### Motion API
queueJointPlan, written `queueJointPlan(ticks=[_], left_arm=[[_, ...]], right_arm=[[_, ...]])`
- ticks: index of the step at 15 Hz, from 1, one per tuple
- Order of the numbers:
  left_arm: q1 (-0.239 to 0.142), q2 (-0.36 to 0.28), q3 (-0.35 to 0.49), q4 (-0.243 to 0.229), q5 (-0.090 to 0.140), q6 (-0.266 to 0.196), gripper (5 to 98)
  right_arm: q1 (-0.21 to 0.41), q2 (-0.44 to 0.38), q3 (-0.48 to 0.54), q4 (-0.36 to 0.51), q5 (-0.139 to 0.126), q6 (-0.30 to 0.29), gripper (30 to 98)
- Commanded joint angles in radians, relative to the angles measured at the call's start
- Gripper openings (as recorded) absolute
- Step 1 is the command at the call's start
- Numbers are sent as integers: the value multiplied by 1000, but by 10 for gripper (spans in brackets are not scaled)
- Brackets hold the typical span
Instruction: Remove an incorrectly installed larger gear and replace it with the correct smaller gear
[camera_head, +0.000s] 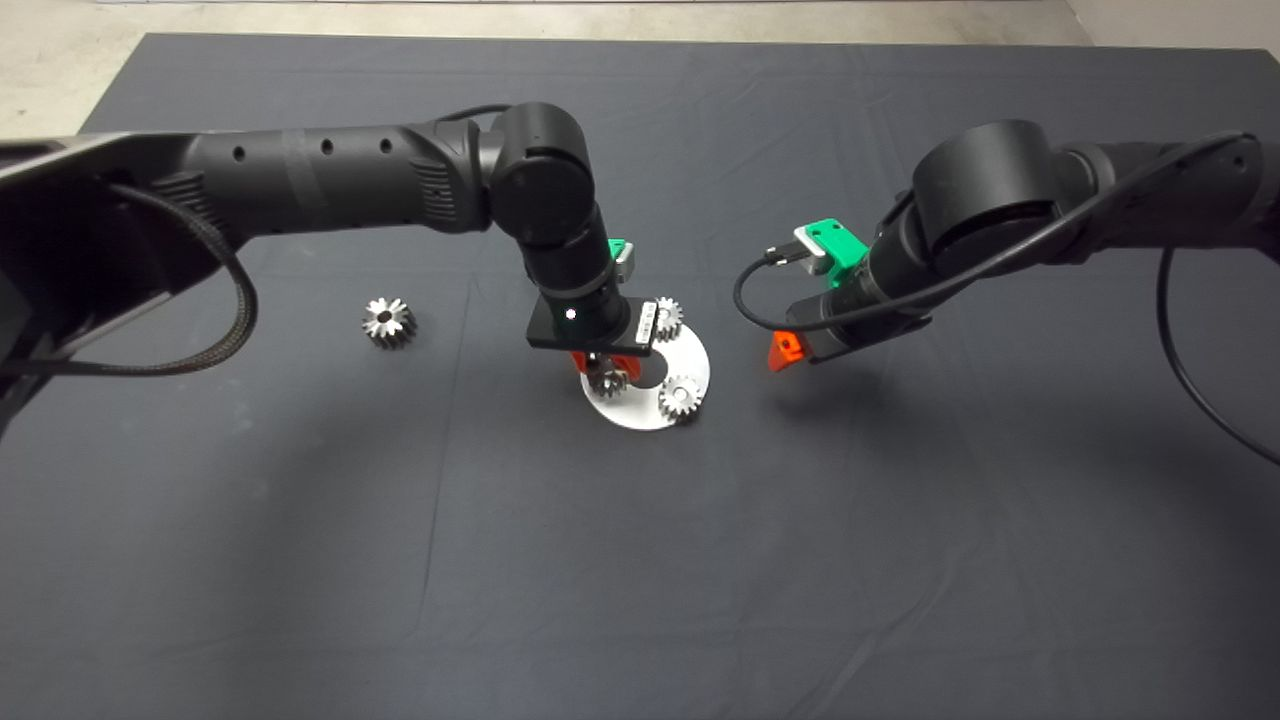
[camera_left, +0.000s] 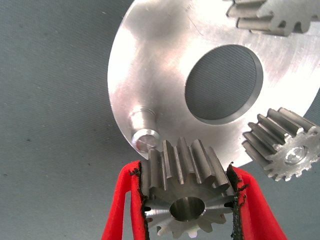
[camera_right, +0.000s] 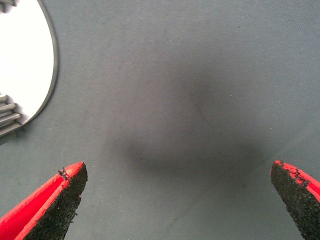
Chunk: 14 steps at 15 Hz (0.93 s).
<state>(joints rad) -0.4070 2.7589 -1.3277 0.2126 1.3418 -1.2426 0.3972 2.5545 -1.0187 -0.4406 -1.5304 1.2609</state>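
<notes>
A round silver plate lies mid-mat with a centre hole. Two small gears stand on it, one at the far side and one at the near right. My left gripper is shut on the smaller gear and holds it just above the plate's left edge, beside a bare peg. The larger gear lies alone on the mat, far left of the plate. My right gripper hovers open and empty right of the plate; its wrist view shows the plate's rim.
The dark mat covers the table. Pale floor shows beyond its far edge. Both arms reach in over the mat's far half; a black cable hangs from each.
</notes>
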Motion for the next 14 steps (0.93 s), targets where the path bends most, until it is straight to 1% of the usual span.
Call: queueJointPlan(ticks=[1, 4, 7, 9, 14], left_arm=[[-16, 0, -6, -2, 5, 6, 242], [-16, 2, -25, 2, 5, 14, 242], [-15, 3, -64, 2, 4, 46, 242], [-15, 2, -75, 2, 2, 49, 242], [-9, 3, -98, 28, 0, 67, 242]], right_arm=[[23, 2, 4, 5, -112, -3, 970], [23, 2, 2, 3, -112, -3, 970], [23, 14, 0, 5, -114, -3, 970], [23, 13, 0, 5, -114, -3, 969], [23, 14, 0, 3, -114, -3, 969]])
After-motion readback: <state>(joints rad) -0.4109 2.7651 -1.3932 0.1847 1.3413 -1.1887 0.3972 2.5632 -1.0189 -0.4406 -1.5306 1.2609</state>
